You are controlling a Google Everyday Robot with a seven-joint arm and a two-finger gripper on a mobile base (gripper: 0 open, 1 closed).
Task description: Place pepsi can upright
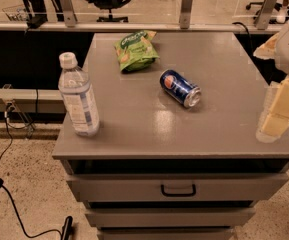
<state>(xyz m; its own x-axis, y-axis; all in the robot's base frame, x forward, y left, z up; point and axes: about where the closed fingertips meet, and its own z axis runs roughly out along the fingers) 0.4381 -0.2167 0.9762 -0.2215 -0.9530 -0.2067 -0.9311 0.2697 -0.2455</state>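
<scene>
The pepsi can lies on its side near the middle of the grey cabinet top, its silver end facing the front right. It is dark blue with a round red-white-blue logo. My gripper hangs at the right edge of the view, over the cabinet's right side, well to the right of the can and apart from it. It holds nothing that I can see.
A clear plastic water bottle stands upright at the front left of the top. A green snack bag lies at the back, behind the can. Drawers with a black handle sit below the front edge. A railing runs behind.
</scene>
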